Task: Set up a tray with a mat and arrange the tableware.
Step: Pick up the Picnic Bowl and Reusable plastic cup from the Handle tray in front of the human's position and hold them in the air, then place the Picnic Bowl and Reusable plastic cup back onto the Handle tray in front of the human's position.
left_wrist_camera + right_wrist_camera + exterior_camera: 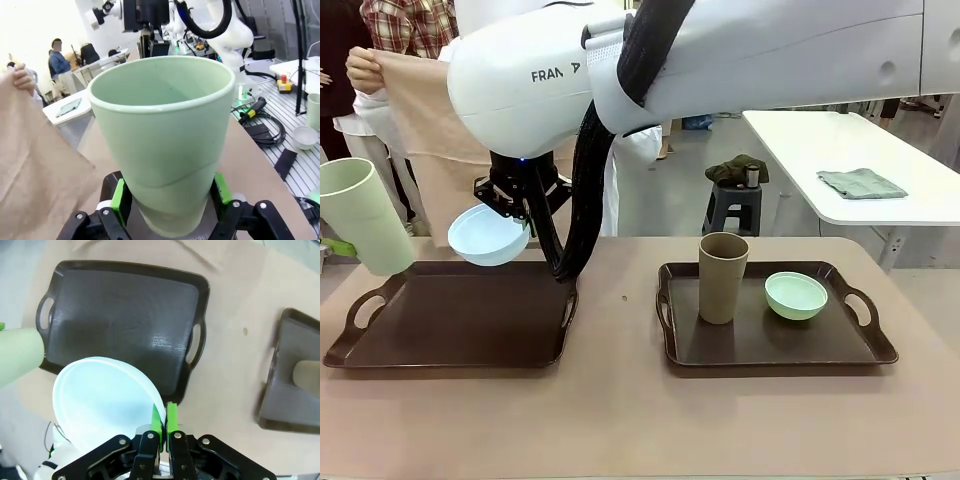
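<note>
In the left wrist view, the left gripper's [169,197] green pads [119,195] press against opposite sides of the pale green tumbler [162,140] low on its wall, its open mouth facing up so that its inside shows. In the right wrist view, the right gripper's [164,419] pads [171,416] are nearly together, pinching the thin rim of the light blue bowl [102,400] above the empty left tray [120,320].

From the front, the tumbler [360,215] hangs tilted at the picture's left edge, beside the left tray's [450,315] left handle. The bowl [488,236] hangs tipped over that tray's far rim. The right tray [850,345] carries a brown tumbler [722,277], upright, with a mint green bowl [795,295] just beside it.

Both dark trays lie flat and apart on a tan tabletop [620,420]. At the far side, a person's hand [365,70] holds up a beige mat [420,120], which the left wrist view has hanging close by the tumbler. Behind stands a white table [920,205] with a folded grey cloth [860,182].

The right arm [740,50] reaches from the right across the middle, its wrist pointing down. Most of the left arm lies outside the front picture.
</note>
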`<action>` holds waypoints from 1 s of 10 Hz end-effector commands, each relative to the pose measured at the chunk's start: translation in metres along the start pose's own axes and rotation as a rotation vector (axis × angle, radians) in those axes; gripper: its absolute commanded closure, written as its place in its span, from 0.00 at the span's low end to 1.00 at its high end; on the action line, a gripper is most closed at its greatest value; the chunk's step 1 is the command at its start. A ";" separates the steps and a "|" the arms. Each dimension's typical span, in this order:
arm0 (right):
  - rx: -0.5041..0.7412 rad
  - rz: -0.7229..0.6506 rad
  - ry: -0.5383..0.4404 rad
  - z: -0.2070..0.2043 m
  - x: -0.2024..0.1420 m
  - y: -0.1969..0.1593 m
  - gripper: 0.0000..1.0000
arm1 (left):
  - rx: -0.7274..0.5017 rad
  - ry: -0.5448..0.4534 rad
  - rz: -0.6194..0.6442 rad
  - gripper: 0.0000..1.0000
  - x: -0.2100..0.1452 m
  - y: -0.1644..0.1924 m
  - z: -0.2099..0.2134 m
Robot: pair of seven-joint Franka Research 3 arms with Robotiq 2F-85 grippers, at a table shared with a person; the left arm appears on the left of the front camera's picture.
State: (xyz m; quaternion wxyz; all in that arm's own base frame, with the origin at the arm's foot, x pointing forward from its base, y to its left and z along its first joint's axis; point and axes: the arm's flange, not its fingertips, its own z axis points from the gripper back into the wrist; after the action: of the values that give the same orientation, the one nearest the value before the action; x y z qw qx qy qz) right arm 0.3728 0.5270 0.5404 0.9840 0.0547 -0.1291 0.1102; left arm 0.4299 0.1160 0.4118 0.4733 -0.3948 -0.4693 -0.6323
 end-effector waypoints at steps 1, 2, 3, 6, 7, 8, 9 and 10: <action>-0.004 0.006 -0.009 0.000 0.002 0.002 1.00 | -0.007 0.001 -0.009 1.00 -0.003 0.004 0.000; -0.004 0.006 -0.009 0.000 0.002 0.002 1.00 | -0.007 0.001 -0.009 1.00 -0.003 0.004 0.000; -0.004 0.006 -0.009 0.000 0.002 0.002 1.00 | -0.007 0.001 -0.009 1.00 -0.003 0.004 0.000; -0.004 0.006 -0.009 0.000 0.002 0.002 1.00 | -0.007 0.001 -0.009 1.00 -0.003 0.004 0.000; -0.004 0.006 -0.009 0.000 0.002 0.002 1.00 | -0.007 0.001 -0.009 1.00 -0.003 0.004 0.000; -0.004 0.006 -0.009 0.000 0.002 0.002 1.00 | -0.007 0.001 -0.009 1.00 -0.003 0.004 0.000; -0.004 0.006 -0.009 0.000 0.002 0.002 1.00 | -0.007 0.001 -0.009 1.00 -0.003 0.004 0.000; -0.004 0.006 -0.009 0.000 0.002 0.002 1.00 | -0.007 0.001 -0.009 1.00 -0.003 0.004 0.000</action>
State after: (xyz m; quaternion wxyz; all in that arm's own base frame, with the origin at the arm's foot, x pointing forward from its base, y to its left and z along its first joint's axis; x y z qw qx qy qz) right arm 0.3732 0.5269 0.5414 0.9839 0.0564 -0.1286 0.1102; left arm 0.4336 0.1157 0.4075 0.4740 -0.3983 -0.4667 -0.6316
